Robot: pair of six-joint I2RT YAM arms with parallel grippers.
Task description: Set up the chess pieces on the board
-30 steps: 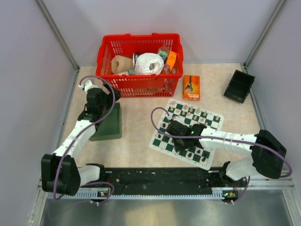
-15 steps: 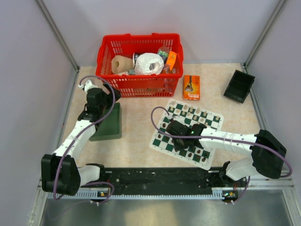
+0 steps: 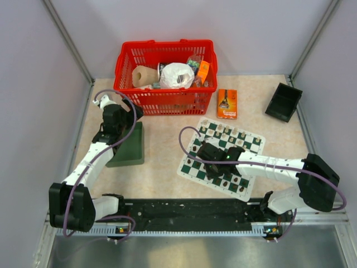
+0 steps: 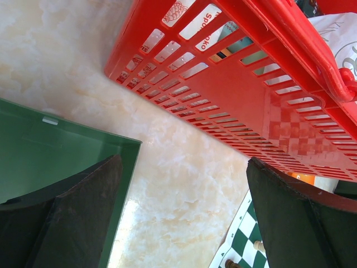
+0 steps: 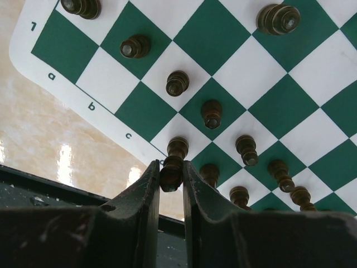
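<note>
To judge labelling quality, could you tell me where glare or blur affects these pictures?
Right wrist: bright glare patches on the glossy beige tabletop; dark brown chess pieces sharp. Left wrist: near black fingers soft. Top external: evenly lit, pieces tiny.

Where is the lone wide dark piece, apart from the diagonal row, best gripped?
Likely best: take the lone piece by its round upper body, from straight above, closing on opposite sides. It stands upright on the board with bare squares beside it, so there is room to descend.
</note>
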